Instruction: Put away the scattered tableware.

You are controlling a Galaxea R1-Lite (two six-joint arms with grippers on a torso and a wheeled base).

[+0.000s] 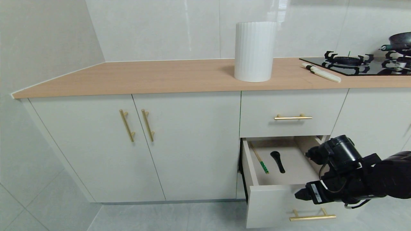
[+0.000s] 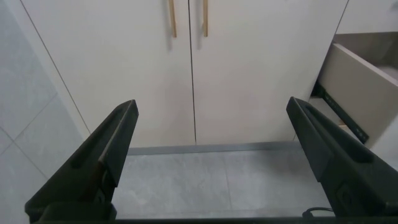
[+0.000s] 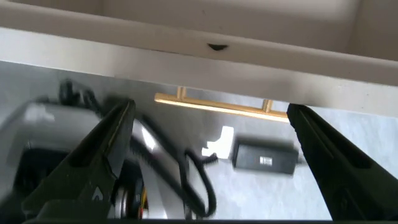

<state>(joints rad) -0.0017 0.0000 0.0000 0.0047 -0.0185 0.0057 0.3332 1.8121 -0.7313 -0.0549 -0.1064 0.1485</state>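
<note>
Tableware: chopsticks and spoon lie in the open drawer, lower right of the head view; we judge them stowed.
Knife: on the counter, upper right beside the hob; we judge it not yet put away.
Right gripper: spread wide, empty, at the drawer front near its handle, likely to work the drawer.
Left gripper: spread, empty, facing the cupboard doors.
Writing: none we can read.
</note>
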